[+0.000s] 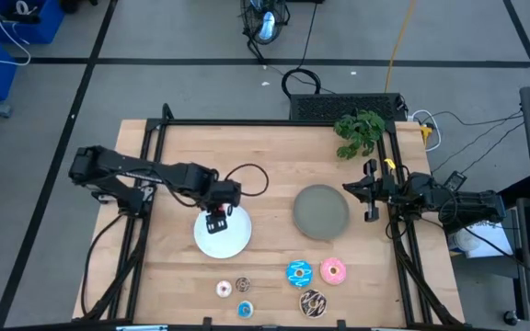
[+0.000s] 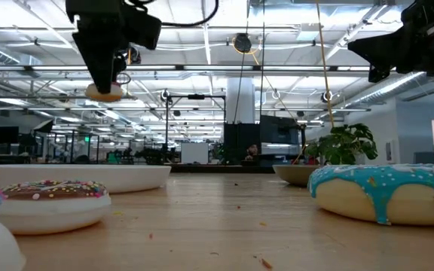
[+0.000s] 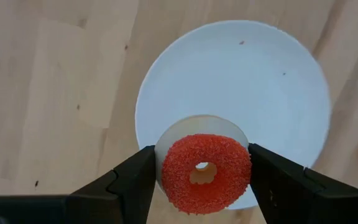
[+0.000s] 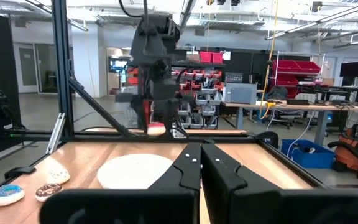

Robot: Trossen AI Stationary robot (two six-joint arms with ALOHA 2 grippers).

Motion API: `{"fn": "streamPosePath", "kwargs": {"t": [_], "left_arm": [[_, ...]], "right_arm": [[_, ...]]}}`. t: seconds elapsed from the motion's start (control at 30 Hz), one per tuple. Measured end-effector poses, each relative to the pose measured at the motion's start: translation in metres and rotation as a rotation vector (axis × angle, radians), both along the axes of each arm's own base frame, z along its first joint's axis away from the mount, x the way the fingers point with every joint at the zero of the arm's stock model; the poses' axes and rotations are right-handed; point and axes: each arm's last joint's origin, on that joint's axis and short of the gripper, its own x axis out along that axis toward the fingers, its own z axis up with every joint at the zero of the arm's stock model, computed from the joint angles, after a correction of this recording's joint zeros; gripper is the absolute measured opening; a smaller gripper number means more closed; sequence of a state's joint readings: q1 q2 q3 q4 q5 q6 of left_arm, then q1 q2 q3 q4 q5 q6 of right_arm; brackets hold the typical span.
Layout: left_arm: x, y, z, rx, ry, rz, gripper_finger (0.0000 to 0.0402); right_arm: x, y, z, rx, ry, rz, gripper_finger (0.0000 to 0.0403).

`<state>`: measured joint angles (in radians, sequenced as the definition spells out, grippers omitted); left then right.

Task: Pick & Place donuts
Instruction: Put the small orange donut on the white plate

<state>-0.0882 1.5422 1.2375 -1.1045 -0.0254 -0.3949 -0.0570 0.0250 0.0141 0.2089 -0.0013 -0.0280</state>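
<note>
Gripping red donut (image 3: 206, 173) | left pincer (image 3: 202, 180) (clamped both sides) | above white plate (image 3: 253, 74)

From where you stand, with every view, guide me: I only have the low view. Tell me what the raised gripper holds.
Observer: The left gripper is shut on the red donut, as the left wrist view shows.
Operator: Give me what lies under it.
Observer: The white plate, bare; the donut hangs above its edge, not touching.
Operator: Report the other arm.
Observer: The right gripper waits beside the gray plate, fingers shut, holding nothing.
Operator: Count what is left on the table.
Observer: Six donuts lie near the front edge, among them the pink donut.
</note>
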Motion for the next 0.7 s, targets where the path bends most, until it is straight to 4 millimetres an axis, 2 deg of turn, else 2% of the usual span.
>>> {"fn": "streamPosePath", "kwargs": {"t": [0.2,0.43,0.7], "left_arm": [[0.015,-0.008,-0.026,0.021,0.079,-0.106,0.0241],[0.035,-0.014,-0.056,0.04,0.094,-0.203,0.0241],[0.049,-0.013,-0.074,0.043,0.067,-0.23,0.0241]], "right_arm": [[0.0,0.0,0.0,0.0,0.003,0.0,0.0],[0.0,0.0,0.0,0.001,0.005,0.0,0.0],[0.0,0.0,0.0,0.001,0.003,0.0,0.0]]}}
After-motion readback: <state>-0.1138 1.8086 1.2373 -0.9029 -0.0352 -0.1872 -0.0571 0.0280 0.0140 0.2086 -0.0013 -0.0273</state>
